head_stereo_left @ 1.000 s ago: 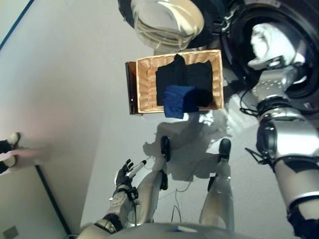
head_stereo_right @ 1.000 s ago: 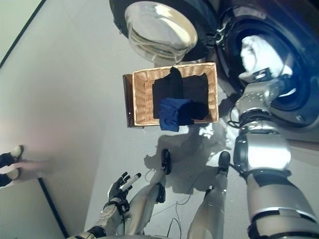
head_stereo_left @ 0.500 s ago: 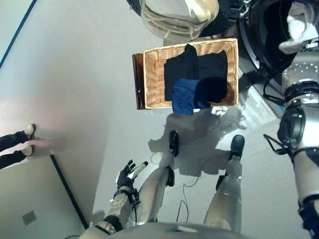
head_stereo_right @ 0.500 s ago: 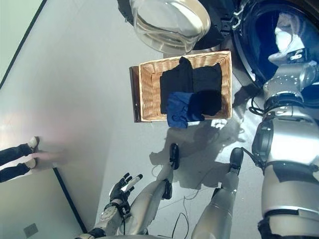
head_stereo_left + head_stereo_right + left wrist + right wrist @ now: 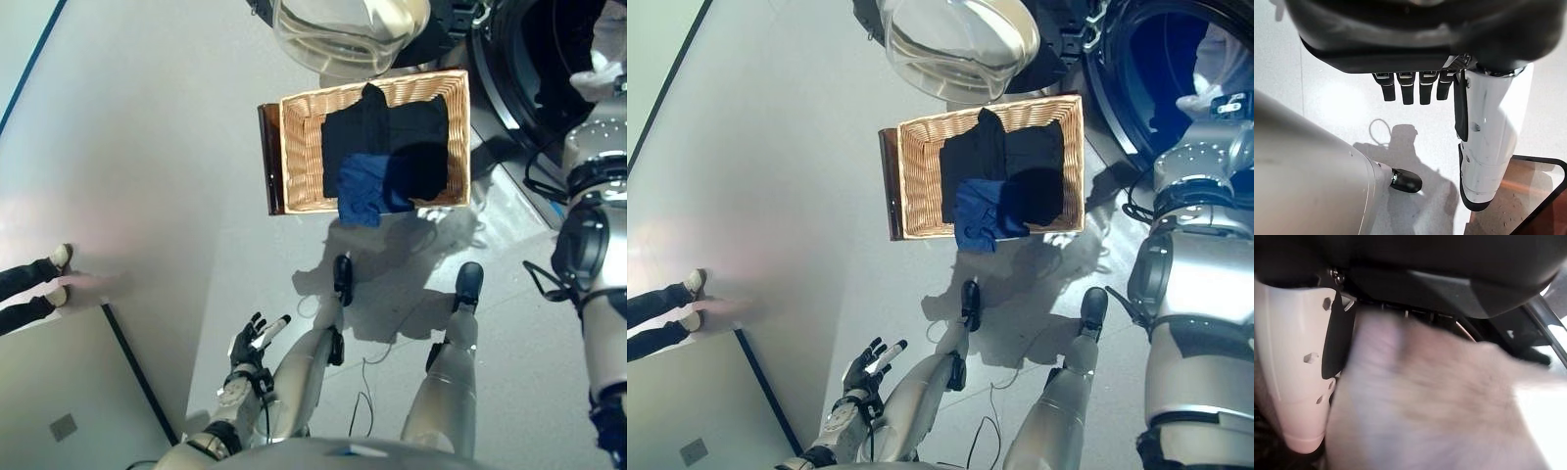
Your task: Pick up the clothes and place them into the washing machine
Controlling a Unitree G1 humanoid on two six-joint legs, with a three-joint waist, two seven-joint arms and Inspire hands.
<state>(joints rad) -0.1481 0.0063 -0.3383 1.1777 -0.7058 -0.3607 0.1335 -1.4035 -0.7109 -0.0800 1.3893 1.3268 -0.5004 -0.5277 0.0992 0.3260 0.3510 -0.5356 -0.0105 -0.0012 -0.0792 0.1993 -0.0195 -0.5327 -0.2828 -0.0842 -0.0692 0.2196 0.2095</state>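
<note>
While the right hand (image 5: 1227, 101) reaches into the washing machine (image 5: 1136, 59) at two o'clock, gripping a white cloth (image 5: 1425, 396), dark clothes (image 5: 387, 147) lie in the wicker basket (image 5: 299, 147) at twelve. At seven, the left hand (image 5: 247, 345) hangs spread, empty.

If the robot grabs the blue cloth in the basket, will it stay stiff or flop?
Probably flop: the blue cloth lies crumpled, drooping over the basket rim. It looks thin, so likely light. It might snag or drag the dark clothes it rests on.
</note>
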